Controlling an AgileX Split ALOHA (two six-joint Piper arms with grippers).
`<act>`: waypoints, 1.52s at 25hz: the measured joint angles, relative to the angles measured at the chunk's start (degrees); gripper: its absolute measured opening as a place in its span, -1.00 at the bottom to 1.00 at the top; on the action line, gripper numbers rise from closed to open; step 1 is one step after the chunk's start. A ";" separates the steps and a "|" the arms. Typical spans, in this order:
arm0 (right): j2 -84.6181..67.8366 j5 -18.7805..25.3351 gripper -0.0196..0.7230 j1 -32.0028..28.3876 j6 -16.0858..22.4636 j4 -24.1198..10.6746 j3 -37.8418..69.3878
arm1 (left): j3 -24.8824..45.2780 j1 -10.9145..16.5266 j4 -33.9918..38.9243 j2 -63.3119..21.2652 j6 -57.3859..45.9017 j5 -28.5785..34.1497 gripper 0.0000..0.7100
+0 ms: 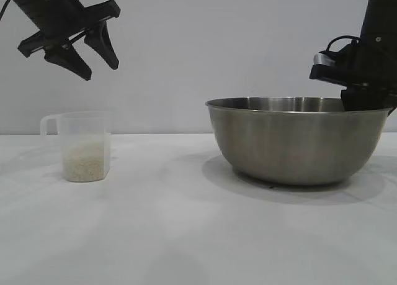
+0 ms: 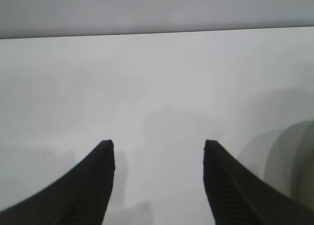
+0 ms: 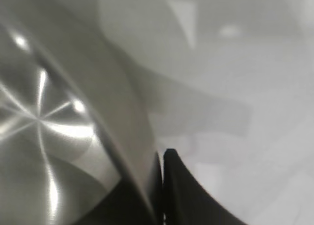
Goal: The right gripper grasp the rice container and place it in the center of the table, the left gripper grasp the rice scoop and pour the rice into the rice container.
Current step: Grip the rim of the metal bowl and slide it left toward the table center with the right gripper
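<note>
Soft, even light, no harsh glare overall

My rice container (image 1: 298, 139) casts a faint shadow on the table (image 1: 186, 235); streaky highlights flare inside it, and my wrist views blur close up.

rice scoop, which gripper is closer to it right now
Left. The left gripper hangs open in the air just above the rice scoop, not touching it. The right gripper is across the table, shut on the rice container's rim.
</note>
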 joint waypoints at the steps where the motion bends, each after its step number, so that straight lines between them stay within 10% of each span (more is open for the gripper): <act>1: 0.10 0.00 -0.95 0.00 -0.78 0.73 0.00 | 0.00 0.00 0.00 0.00 0.00 0.00 -0.01; 18: 0.21 -0.38 -0.95 10.11 -2.94 4.60 0.00 | 0.00 0.00 0.00 0.00 0.00 0.12 -0.01; 28: -0.07 -0.38 0.20 9.58 -2.71 2.60 0.00 | 0.00 0.00 0.00 0.00 0.00 1.35 -0.01; 38: -11.57 0.09 0.26 6.01 -2.35 0.54 0.00 | 0.00 0.00 0.00 0.00 0.00 1.50 -0.01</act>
